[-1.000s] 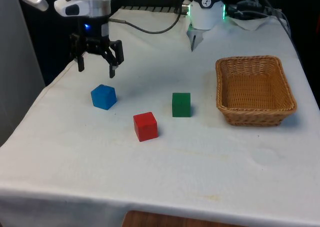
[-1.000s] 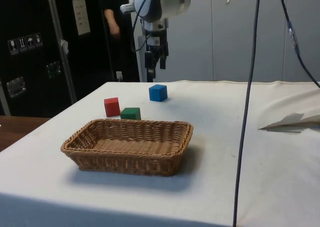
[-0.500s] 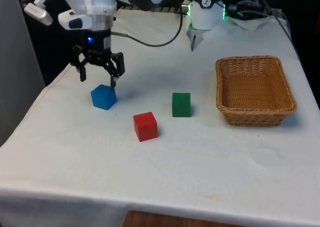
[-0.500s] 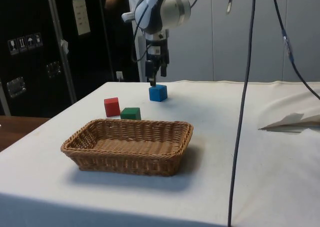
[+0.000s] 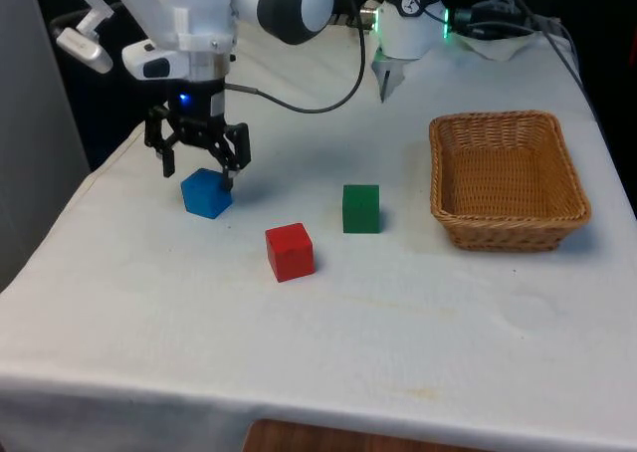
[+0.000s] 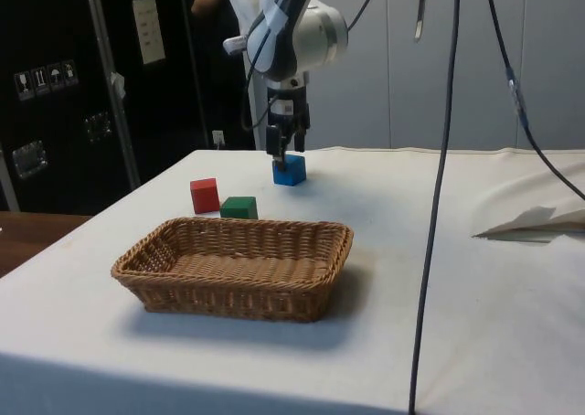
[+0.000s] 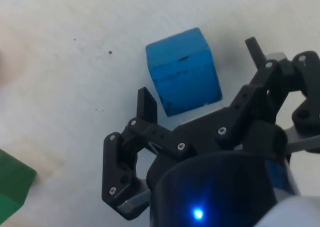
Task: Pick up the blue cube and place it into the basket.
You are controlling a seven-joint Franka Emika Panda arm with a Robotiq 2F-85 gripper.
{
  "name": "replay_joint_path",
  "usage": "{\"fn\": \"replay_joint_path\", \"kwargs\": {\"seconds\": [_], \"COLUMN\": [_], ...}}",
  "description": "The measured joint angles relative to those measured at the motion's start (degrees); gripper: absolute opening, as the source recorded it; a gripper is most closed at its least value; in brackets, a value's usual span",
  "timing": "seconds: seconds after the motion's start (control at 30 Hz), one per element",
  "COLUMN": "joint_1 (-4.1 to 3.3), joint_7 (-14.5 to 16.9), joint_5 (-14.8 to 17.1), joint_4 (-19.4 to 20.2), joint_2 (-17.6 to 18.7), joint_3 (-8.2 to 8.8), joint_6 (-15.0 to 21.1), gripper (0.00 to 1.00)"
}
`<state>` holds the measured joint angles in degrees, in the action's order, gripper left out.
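**Pincer poised over the blue cube, grasp not yet made**

The pincer (image 5: 196, 169) is seen spread wide, with nothing held, low over the blue cube (image 5: 206, 193). In the wrist view the cube (image 7: 183, 72) lies between the two fingers (image 7: 147, 106), but turned at an angle to them, with a gap on each side; neither finger is seen to touch it. In the side view the fingertips are level with the cube's top or just below it; how far down the sides they reach cannot be told.

The cube rests on the bench (image 5: 328, 333), towards the front view's left and on the robot's side of the other two blocks. A red cube (image 5: 290, 252) lies near it, closer to the front camera, and a green cube (image 5: 360, 208) lies further to the front view's right; both are apart from the blue one. The basket (image 5: 571, 178) stands well apart, at the front view's right, with nothing seen in it.

The step in hand is judged to be the approach to the grasp. The next move would seem to call for a little more descent, so that the fingers stand beside the cube's faces, and then a closing on it. Because the cube sits skewed between the fingers, it may be turned as they close. A lift and a carry past the green cube to the basket remain to be done.
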<state>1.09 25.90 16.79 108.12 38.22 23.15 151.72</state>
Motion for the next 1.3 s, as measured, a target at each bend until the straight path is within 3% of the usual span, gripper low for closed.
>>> {"fn": "replay_joint_path", "kwargs": {"seconds": [0.53, 0.63, 0.73, 0.8, 0.83, 1.3], "joint_1": [0.00, 0.00, 0.00, 0.00, 0.00, -0.23], "joint_7": [-0.3, -0.3, -0.3, -0.3, -0.3, -0.7], "joint_5": [0.1, 0.1, 0.1, 0.1, 0.1, 0.1], "joint_4": [-0.1, -0.1, -0.1, -0.1, -0.1, -0.1], "joint_2": [1.0, 1.0, 1.0, 1.0, 0.9, 0.8], "joint_3": [-0.17, -0.17, -0.17, -0.17, -0.17, -0.11], "joint_6": [1.2, 1.2, 1.2, 1.2, 1.1, 1.1], "gripper": [1.00, 0.69, 0.29, 0.08, 0.04, 0.04]}}
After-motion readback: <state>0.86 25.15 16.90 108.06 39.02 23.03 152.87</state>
